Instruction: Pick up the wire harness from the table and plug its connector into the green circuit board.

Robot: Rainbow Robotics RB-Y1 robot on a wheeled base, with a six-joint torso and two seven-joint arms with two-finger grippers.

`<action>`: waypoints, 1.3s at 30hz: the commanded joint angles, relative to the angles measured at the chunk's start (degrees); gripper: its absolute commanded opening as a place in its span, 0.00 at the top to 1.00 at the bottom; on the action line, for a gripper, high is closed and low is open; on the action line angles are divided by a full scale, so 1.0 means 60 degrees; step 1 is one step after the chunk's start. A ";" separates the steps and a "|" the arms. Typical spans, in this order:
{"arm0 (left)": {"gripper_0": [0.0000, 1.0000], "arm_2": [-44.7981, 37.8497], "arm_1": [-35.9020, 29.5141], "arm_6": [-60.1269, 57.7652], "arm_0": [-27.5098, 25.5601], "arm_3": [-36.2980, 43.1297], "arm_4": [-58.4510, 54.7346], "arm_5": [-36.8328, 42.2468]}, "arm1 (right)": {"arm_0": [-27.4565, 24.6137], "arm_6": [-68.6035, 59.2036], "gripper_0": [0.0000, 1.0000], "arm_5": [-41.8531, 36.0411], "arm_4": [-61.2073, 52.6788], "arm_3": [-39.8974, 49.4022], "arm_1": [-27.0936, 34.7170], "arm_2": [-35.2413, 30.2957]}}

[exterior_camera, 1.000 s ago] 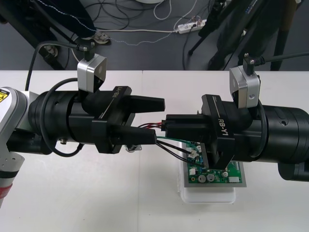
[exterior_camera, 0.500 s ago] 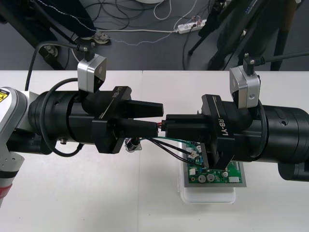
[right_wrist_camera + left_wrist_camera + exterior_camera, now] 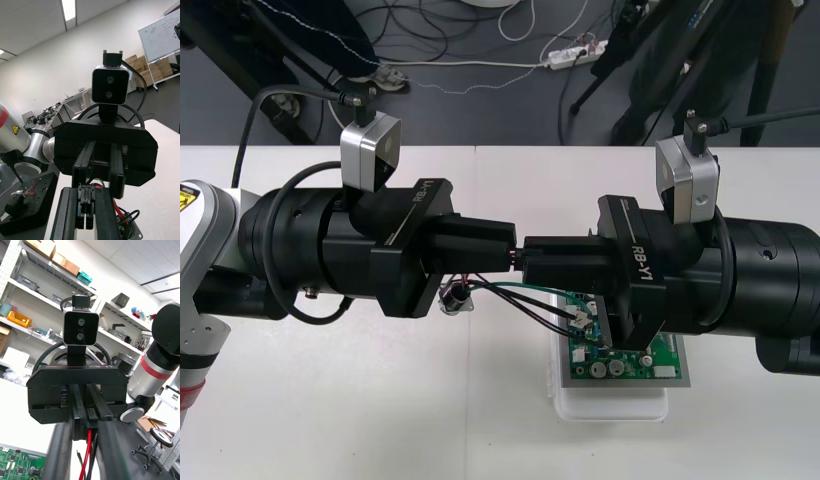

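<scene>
Halfway there: harness (image 3: 515, 290) lifted, right gripper (image 3: 527, 258) clamped on it, left gripper still closing on it, plug (image 3: 85, 208) not yet in board (image 3: 592, 352).

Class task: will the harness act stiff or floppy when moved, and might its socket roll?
Probably floppy: the harness trails thin, loosely curved wires from the left gripper and right gripper. Its round socket ends the wires, unheld, so it may swing or roll. Likely light too.
</scene>
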State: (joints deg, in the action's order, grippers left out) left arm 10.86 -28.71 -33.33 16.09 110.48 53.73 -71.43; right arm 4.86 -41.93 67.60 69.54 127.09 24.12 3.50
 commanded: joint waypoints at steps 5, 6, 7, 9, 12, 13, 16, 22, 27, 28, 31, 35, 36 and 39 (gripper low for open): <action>1.00 0.0153 -0.0240 0.0589 0.0307 0.0058 0.0024 0.0421 | 0.0070 0.0456 1.00 -0.0045 -0.0180 0.0132 -0.0152 0.0193; 1.00 0.0153 -0.0254 0.0603 0.0307 0.0058 0.0024 0.0421 | 0.0070 0.0456 1.00 -0.0045 -0.0165 0.0132 -0.0152 0.0193; 1.00 0.0153 -0.0240 0.0603 0.0322 0.0058 0.0024 0.0421 | 0.0070 0.0456 1.00 -0.0045 -0.0180 0.0132 -0.0167 0.0208; 1.00 0.0153 -0.0254 0.0618 0.0307 0.0058 0.0009 0.0421 | 0.0070 0.0456 1.00 -0.0045 -0.0180 0.0132 -0.0167 0.0223; 1.00 0.0153 -0.0254 0.0633 0.0307 0.0058 -0.0006 0.0421 | 0.0070 0.0456 1.00 -0.0045 -0.0180 0.0132 -0.0167 0.0252; 1.00 0.0153 -0.0240 0.0647 0.0322 0.0073 -0.0035 0.0421 | 0.0070 0.0456 1.00 -0.0045 -0.0180 0.0132 -0.0167 0.0252; 1.00 0.0153 -0.0240 0.0647 0.0307 0.0058 -0.0049 0.0421 | 0.0070 0.0470 1.00 -0.0045 -0.0165 0.0132 -0.0167 0.0252; 1.00 0.0153 -0.0254 0.0677 0.0322 0.0058 -0.0225 0.0421 | 0.0070 0.0456 0.40 -0.0031 -0.0180 0.0132 -0.0167 0.0237; 1.00 0.0153 -0.0254 0.0720 0.0322 0.0058 -0.0255 0.0421 | 0.0070 0.0456 0.00 -0.0031 -0.0180 0.0132 -0.0152 0.0237; 1.00 0.0153 -0.0254 0.0735 0.0307 0.0058 -0.0255 0.0421 | 0.0070 0.0456 0.00 -0.0031 -0.0180 0.0132 -0.0152 0.0223; 1.00 0.0138 -0.0254 0.0764 0.0322 0.0058 -0.0255 0.0421 | 0.0070 0.0456 0.00 -0.0031 -0.0180 0.0132 -0.0167 0.0193; 1.00 0.0050 -0.0254 0.0823 0.0307 0.0058 -0.0299 0.0421 | 0.0055 0.0456 0.00 0.0042 -0.0180 0.0132 -0.0152 0.0120; 1.00 0.0006 -0.0269 0.0838 0.0322 0.0058 -0.0299 0.0421 | 0.0055 0.0456 0.00 0.0072 -0.0165 0.0132 -0.0137 0.0076; 1.00 -0.0067 -0.0386 0.0896 0.0307 0.0058 -0.0284 0.0406 | 0.0070 0.0441 0.00 0.0248 -0.0150 0.0132 -0.0006 -0.0056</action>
State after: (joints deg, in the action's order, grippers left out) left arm 10.88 -28.87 -33.27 16.09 110.44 52.98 -71.22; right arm 4.85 -41.88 67.84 69.40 126.41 24.10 3.85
